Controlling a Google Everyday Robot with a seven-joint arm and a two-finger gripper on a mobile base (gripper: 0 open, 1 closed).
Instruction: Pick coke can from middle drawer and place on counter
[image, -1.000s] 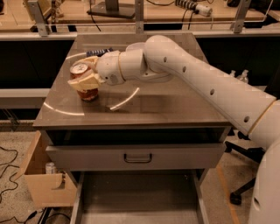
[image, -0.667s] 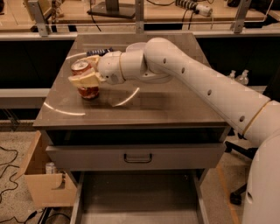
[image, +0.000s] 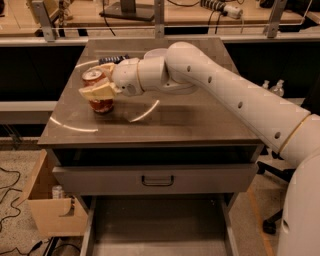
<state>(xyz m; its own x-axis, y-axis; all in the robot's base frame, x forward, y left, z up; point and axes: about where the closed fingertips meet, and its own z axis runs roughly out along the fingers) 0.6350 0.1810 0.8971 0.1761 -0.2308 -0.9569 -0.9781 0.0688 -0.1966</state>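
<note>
The coke can (image: 101, 102), red-brown with a silver top, stands upright on the left part of the counter (image: 200, 117). My gripper (image: 94, 81) reaches in from the right and is opening around the can, with one tan finger (image: 97, 92) across its front and the other behind its top. The can's base appears to rest on the counter. The middle drawer (image: 155, 225) is pulled out at the bottom, and its grey floor shows nothing on it.
A closed drawer front with a dark loop handle (image: 157, 180) sits above the open drawer. A white bowl (image: 154, 52) and a dark object (image: 114, 59) lie behind my arm. A cardboard box (image: 50, 212) stands at the lower left, and bottles (image: 272, 87) at the right.
</note>
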